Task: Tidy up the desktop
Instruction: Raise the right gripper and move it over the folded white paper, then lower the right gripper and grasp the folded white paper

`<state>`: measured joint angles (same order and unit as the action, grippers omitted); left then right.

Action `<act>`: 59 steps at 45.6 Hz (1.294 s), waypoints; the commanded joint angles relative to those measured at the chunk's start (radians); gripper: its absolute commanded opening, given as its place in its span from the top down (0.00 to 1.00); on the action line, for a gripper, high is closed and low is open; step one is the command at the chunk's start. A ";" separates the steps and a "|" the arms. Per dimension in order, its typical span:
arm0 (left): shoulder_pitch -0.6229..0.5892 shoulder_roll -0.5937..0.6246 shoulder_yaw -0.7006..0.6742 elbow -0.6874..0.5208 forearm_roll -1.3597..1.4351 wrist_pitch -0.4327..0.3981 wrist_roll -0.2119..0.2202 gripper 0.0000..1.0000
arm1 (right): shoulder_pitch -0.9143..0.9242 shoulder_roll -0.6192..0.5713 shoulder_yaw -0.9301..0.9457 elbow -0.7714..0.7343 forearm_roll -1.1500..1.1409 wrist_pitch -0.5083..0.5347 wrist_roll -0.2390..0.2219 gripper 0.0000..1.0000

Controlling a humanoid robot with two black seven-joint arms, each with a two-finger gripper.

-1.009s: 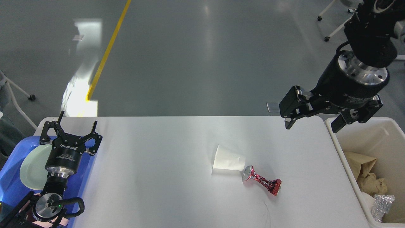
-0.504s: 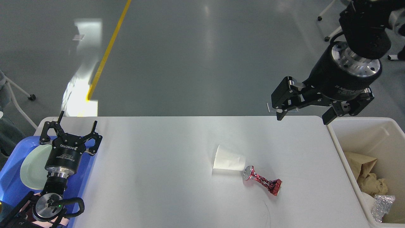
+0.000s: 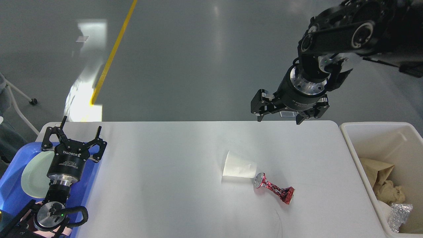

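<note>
Our desktop (image 3: pixel 172 185) fills much of the lower half of the view, white and glossy, stretching from the blue tray (image 3: pixel 13 193) on its left edge to the cream bin (image 3: pixel 355 145) touching its right end. The bin holds crumpled brown paper (image 3: pixel 380 180) and a bit of silver foil wrap (image 3: pixel 398 215); the tray carries a pale green plate (image 3: pixel 33 173).

Our right gripper (image 3: pixel 279 117) has swung away from above the bin within the last second and now hangs over the desktop's far edge, jaws spread wide and empty. We read that as one drop finished and the arm coming back for more. Our left gripper (image 3: pixel 72 134) has not moved: it sits above the tray's far corner, fingers also wide apart, holding nothing.

Two pieces are left near the middle of the desktop: a white paper cup (image 3: pixel 238 169) on its side, and a crushed red can (image 3: pixel 274 189) just touching the cup's narrow end. Both lie nearer the right arm, so that one likely takes them next.
</note>
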<state>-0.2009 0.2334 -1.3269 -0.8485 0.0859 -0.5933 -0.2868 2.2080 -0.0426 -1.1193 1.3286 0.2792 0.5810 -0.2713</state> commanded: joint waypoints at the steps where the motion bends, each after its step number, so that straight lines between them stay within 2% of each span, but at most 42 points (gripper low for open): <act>1: 0.000 0.000 0.000 0.000 0.000 0.001 0.000 0.03 | -0.148 0.049 0.036 -0.112 -0.020 -0.050 0.003 0.00; 15: 0.000 0.000 0.000 0.000 0.000 0.000 0.000 0.03 | -0.480 0.082 0.228 -0.382 -0.340 -0.078 0.011 0.00; 24: 0.000 0.000 0.000 0.000 0.000 0.000 0.000 0.03 | -0.708 0.151 0.251 -0.586 -0.417 -0.078 0.011 0.00; 35: 0.000 0.001 0.000 0.000 0.000 0.000 0.000 0.03 | -0.781 0.165 0.253 -0.624 -0.419 -0.138 0.011 0.00; 45: 0.000 0.000 0.000 0.000 0.000 0.001 0.000 0.03 | -0.772 0.164 0.254 -0.606 -0.455 -0.138 0.023 0.01; 47: -0.002 0.000 0.000 0.000 0.000 0.000 0.000 0.03 | -0.775 0.165 0.256 -0.605 -0.501 -0.139 0.052 0.01; 49: 0.000 0.000 0.000 0.000 0.000 0.000 0.000 0.03 | -0.777 0.167 0.257 -0.600 -0.563 -0.142 0.102 0.02; 51: 0.000 0.000 0.000 0.000 0.000 0.000 0.000 0.03 | -0.775 0.167 0.265 -0.598 -0.629 -0.147 0.164 0.03; 52: 0.000 0.000 0.000 0.000 0.000 0.000 0.000 0.03 | -0.775 0.167 0.274 -0.598 -0.699 -0.154 0.226 0.03; 59: 0.000 0.000 0.000 0.000 0.000 0.000 0.000 0.03 | -0.783 0.170 0.282 -0.597 -0.949 -0.216 0.420 0.03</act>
<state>-0.2010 0.2333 -1.3269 -0.8481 0.0858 -0.5933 -0.2868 1.4314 0.1242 -0.8436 0.7301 -0.4902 0.4156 0.0108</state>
